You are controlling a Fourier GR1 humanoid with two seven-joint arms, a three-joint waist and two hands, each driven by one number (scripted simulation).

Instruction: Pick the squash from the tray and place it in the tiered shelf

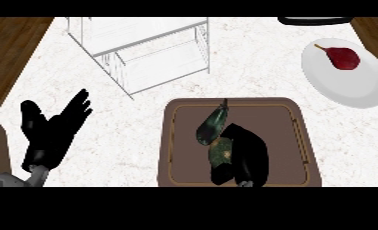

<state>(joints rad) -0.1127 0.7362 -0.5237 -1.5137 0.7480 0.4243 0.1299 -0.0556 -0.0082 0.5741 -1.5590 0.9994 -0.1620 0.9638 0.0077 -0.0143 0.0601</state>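
Head view looks steeply down on a pale counter (258,79); a brown tray (177,139) sits near the front edge, and on it lies the squash (212,126), round and speckled dark green, just short of a long eggplant with a thin stem pointing away from the robot; the squash is partly covered by the right hand (247,154), whose black fingers are curled over and around it, so it appears pinched between thumb and fingers, still resting on the tray. The left hand (52,129) rests at the left, spread with fingers up. The shelf (144,49) stands well away, up and to the left; a white plate (332,89) with a red pear (343,58) sits at the right. My worry: the hold is around the round squash, which may slip on lifting; the carry crosses the tray's raised rim, which could catch it; the shelf's narrow tiers could snag the squash.
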